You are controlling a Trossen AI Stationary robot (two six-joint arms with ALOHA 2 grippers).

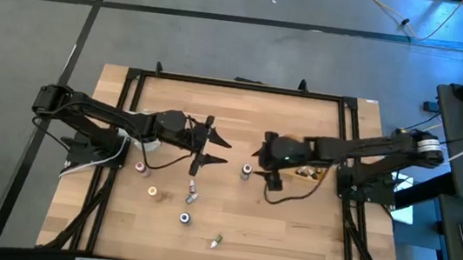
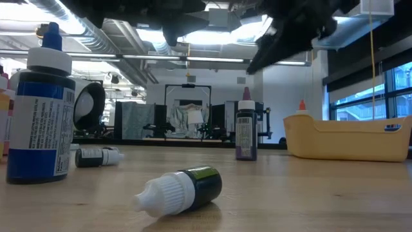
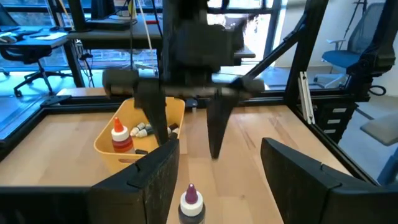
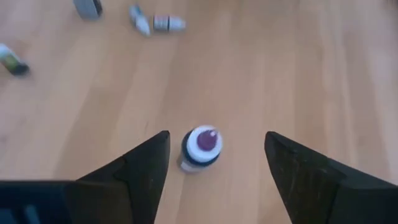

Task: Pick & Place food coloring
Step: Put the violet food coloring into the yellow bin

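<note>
Right gripper (image 4: 214, 165) hovers, fingers spread, above an upright purple-capped food coloring bottle (image 4: 202, 148). At its nine o'clock, the left gripper (image 1: 216, 148) waits, also spread.

You have clear wood on both sides of the purple-capped bottle (image 4: 202, 147) beneath the right gripper (image 4: 214, 163), whose spread fingers straddle it. The left gripper (image 1: 214, 147) hangs open opposite, seemingly near enough to crowd you. Behind your gripper sits the tray (image 3: 107, 144).
</note>
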